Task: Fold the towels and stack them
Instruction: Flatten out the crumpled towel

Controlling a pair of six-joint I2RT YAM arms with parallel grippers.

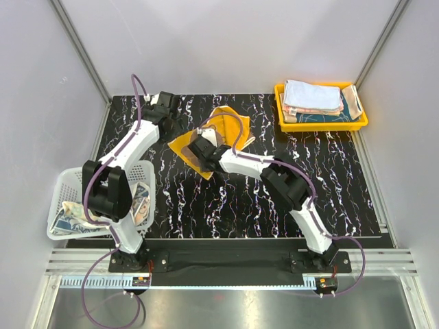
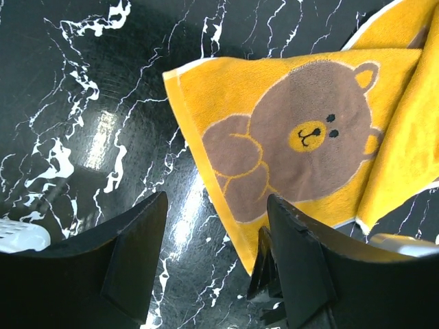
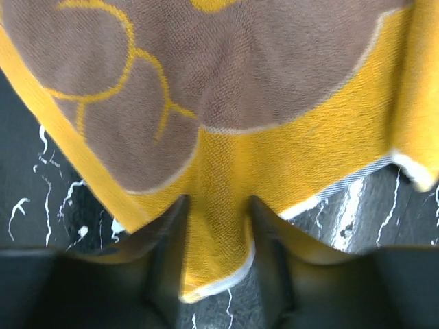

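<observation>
One yellow towel (image 2: 302, 147) on tabletop (image 1: 329, 178), rest stacked or heaped
Brown bear print, partly folded over, lies centre-rear; folded towels (image 1: 312, 96), pale over pink, stacked in tray (image 1: 322, 125) rear right; loose towels (image 1: 72, 214) in basket (image 1: 58, 233) at left

Bright even light, glare on the glossy tabletop (image 2: 103, 137), right-wrist view soft.

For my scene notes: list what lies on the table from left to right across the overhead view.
White basket, yellow towel, yellow tray.
</observation>
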